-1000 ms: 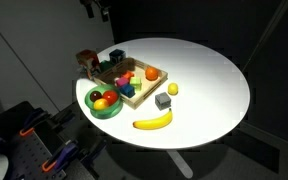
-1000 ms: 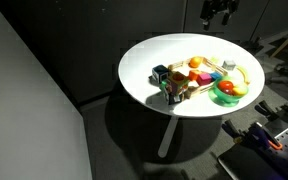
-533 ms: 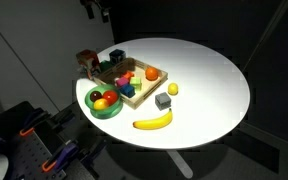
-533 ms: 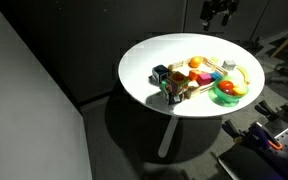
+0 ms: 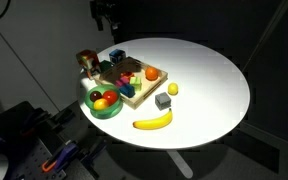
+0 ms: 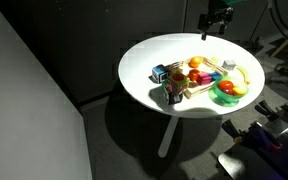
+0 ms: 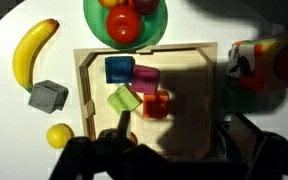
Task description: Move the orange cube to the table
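The orange cube lies in the wooden compartment tray, next to a green block, a magenta block and a blue block. In one exterior view it is hard to pick out. The tray stands on the round white table. My gripper is open and empty, a dark shape at the bottom of the wrist view. It hangs high above the tray's end, touching nothing.
A green bowl of round fruits sits beside the tray. A banana, a small grey cube and a yellow ball lie on the table. A brown toy stands by the tray.
My gripper has moved a little toward the table, to above the tray's end. The objects on the table have not moved.
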Controlling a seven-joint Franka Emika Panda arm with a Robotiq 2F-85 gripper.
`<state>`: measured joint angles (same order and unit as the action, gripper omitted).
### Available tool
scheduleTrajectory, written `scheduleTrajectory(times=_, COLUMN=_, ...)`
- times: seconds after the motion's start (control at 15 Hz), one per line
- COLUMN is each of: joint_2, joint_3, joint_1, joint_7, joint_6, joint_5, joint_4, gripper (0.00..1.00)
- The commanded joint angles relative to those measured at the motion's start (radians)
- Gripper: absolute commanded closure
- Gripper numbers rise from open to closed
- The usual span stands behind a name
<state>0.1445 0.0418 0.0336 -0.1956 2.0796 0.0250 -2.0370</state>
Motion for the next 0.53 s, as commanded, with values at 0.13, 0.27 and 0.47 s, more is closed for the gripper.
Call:
scheduleTrajectory(times=0.13, joint_2=0.129, joint_3=-0.021, joint_1=0.002, joint_7=0.014, joint_6=0.038, joint_5=0.005, joint_4=0.087, gripper=0.00)
scheduleTrajectory(times=0.27, joint_2=0.168, joint_3=-0.025, joint_1=0.002, joint_7=0.025, joint_6=0.070, joint_5=0.005, joint_4=0.099, gripper=0.00)
scheduleTrajectory(times=0.47, joint_2=0.215, joint_3=-0.030, joint_1=0.001, joint_7=0.042, joint_6=0.135, joint_5=0.009, joint_4=0.100, gripper=0.00)
